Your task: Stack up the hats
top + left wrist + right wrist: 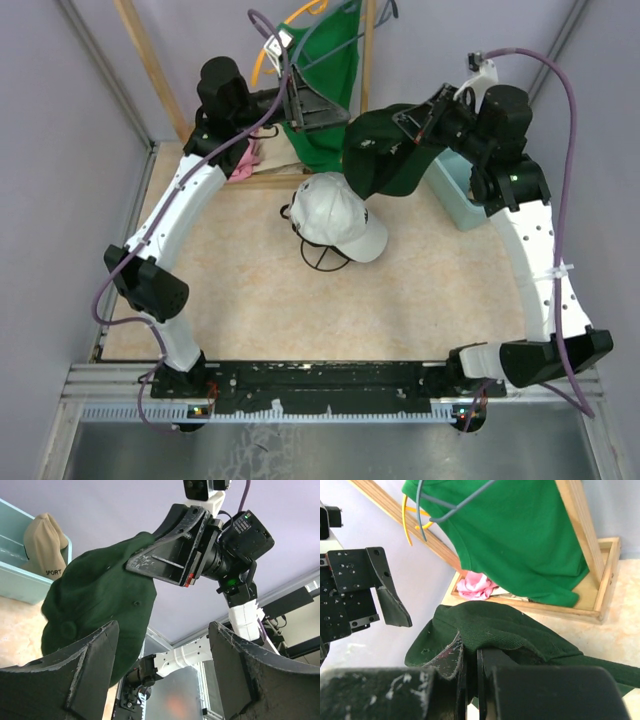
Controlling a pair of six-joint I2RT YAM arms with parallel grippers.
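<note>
Open room low in the overhead frame, clutter above.
Bare tabletop [430, 310] spans the lower middle. A white cap [335, 215] blocks the centre; upper right of it a dark cap [375, 165] hangs pinched in the right gripper [408, 128], a teal bin [462, 198] at right, a green shirt [335, 75] top centre.

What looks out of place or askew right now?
The tan cap sits inside the teal bin, apart from the white cap mid-table. The dark cap hangs crumpled from the shut right gripper.
</note>
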